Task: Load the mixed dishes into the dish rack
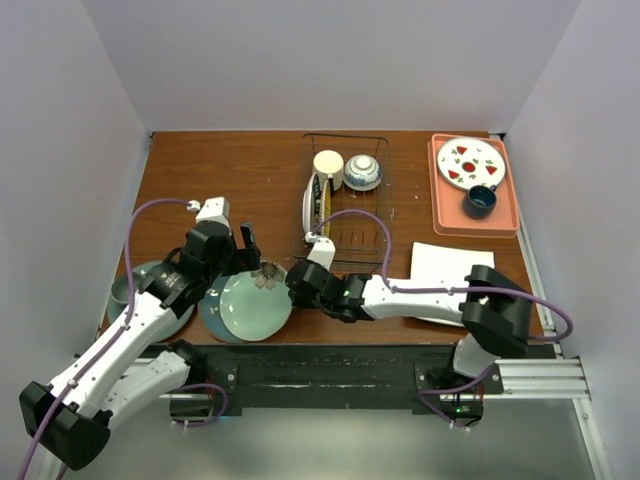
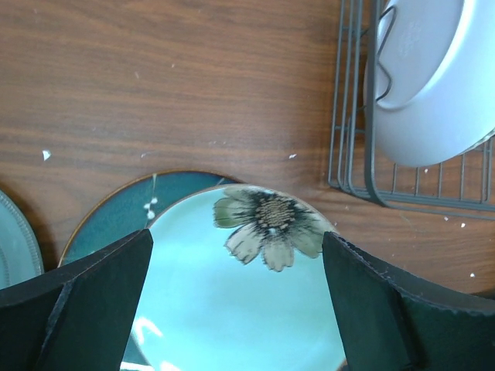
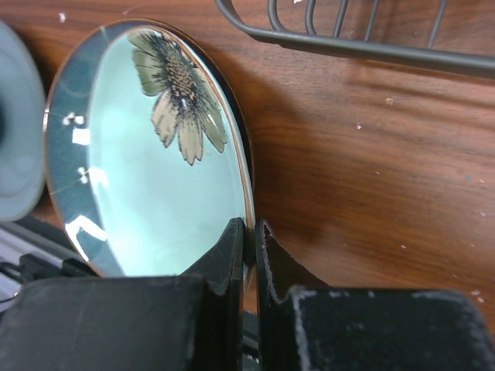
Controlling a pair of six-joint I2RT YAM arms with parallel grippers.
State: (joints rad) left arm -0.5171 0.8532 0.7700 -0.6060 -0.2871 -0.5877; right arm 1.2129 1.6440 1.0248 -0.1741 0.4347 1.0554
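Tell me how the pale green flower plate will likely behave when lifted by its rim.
Probably slippery: the pale green flower plate is glossy, with glare, and the right gripper pinches only its thin rim. Likely stiff yet fragile: it looks like glazed ceramic.

Wooden table (image 1: pixel 230 170) bears dish rack (image 1: pixel 345 137), pink tray (image 1: pixel 505 228), square plate (image 1: pixel 440 265), teal-blue plate (image 2: pixel 116 216).

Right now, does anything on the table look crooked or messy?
A little. The pale green flower plate sits off-centre on the teal-blue plate, which peeks out on one side, while the right gripper pinches the flower plate's rim. Small white specks dot the wooden table. Nothing looks broken or spilled.
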